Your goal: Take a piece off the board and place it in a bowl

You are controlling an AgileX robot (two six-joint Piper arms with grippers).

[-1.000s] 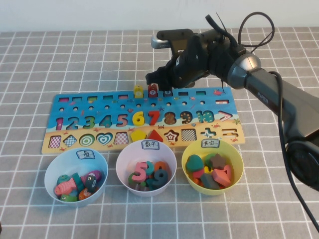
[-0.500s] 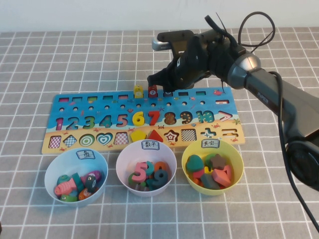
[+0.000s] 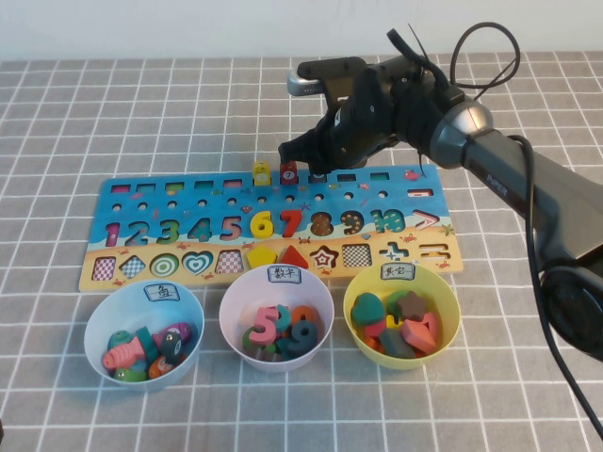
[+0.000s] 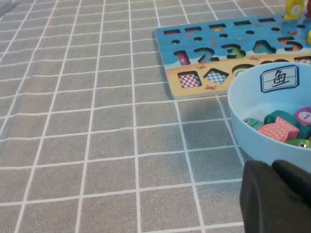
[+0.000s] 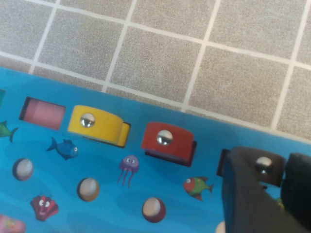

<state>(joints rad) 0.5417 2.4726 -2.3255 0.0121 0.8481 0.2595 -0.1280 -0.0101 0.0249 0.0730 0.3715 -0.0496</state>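
Now right gripper (image 5: pixel 277 187) fingers astride the piece (image 5: pixel 264 167) on the board (image 3: pixel 141 202); left gripper (image 4: pixel 277 199) unclear.

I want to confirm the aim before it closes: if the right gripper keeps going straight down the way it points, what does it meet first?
Most likely the dark piece: the right gripper straddles it on the board, beside the red peg. The left gripper sits near the bowl.
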